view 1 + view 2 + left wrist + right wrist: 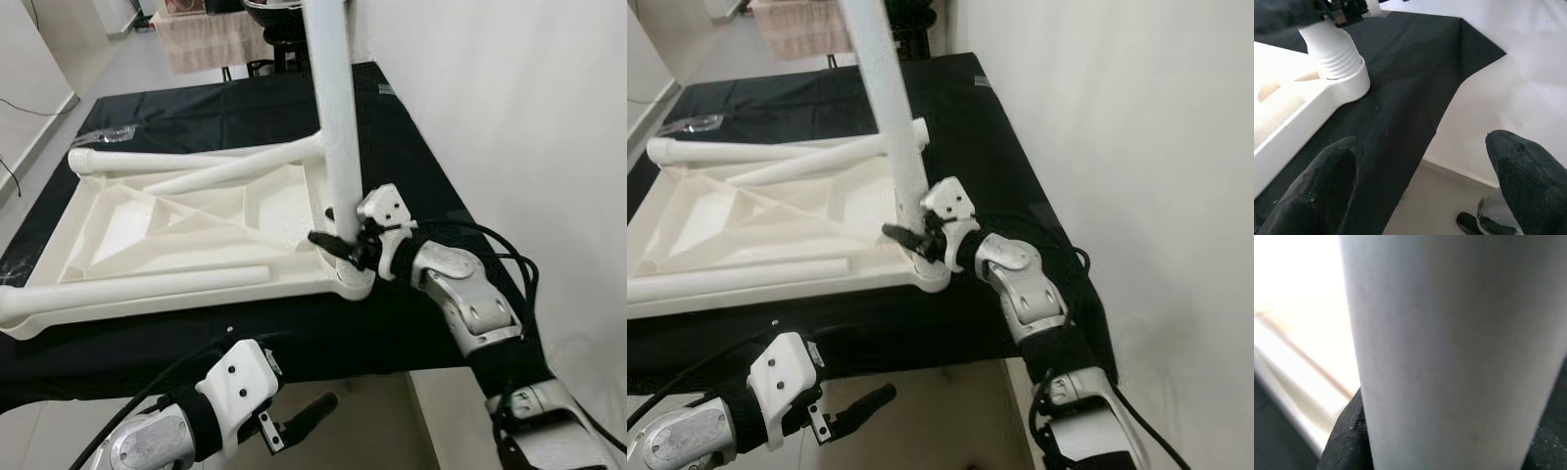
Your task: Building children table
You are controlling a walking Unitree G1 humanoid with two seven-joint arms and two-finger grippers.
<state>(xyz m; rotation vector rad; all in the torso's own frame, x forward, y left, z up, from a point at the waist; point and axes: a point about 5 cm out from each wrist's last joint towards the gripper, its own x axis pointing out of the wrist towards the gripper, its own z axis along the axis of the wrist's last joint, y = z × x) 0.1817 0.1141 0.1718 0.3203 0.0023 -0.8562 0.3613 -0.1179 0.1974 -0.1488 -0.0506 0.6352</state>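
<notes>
A: Children's white plastic tabletop (167, 230) lies upside down on the black-draped worktop (411, 157), ribs facing up. The right claw (338, 245) is clamped around the upright white tubular leg (338, 127), low down, just above the corner socket (355, 284).

B: How far along is it?

A: Early, I judge. One leg stands in its socket. Three loose white tubular legs (137, 289) lie across the tabletop, beyond and beside the right claw. Whether the upright one is fully seated, I can't tell.

B: And the left claw (294, 419)?

A: Spread wide, holding nothing, held higher than the worktop's near edge.

B: Do the views differ?

A: The left wrist view shows the ribbed thread (1336, 54) at the leg's foot, partly above the socket. In the right wrist view the leg is a blurred white column, fingertips (1347, 440) dark behind it.
</notes>
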